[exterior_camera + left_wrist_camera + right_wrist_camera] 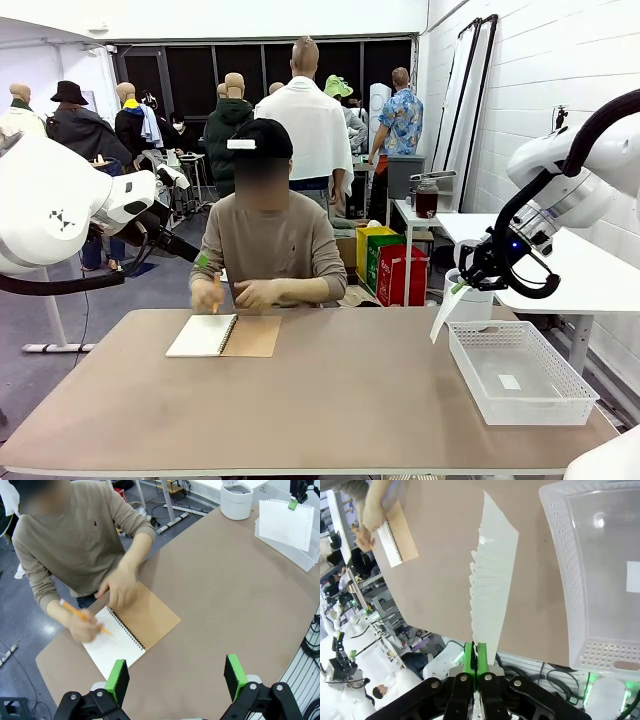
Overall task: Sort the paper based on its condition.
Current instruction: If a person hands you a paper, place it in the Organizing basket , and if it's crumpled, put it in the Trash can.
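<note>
green-padded right gripper (476, 662) pinches a thin white paper sheet (492, 580), ragged perforated edge, hanging beyond its jaws; lattice plastic basket (557, 565) beside; left gripper (176, 677) spread wide, empty

A robotics lab in a cluttered hall. A white left arm (50, 200) and right arm (585, 165) flank a brown table (330, 400). Around it are a white brick wall (560, 80), grey floor (30, 340), loose cables (310, 642), coloured storage boxes (385, 262) and a white workbench (600, 275).
</note>
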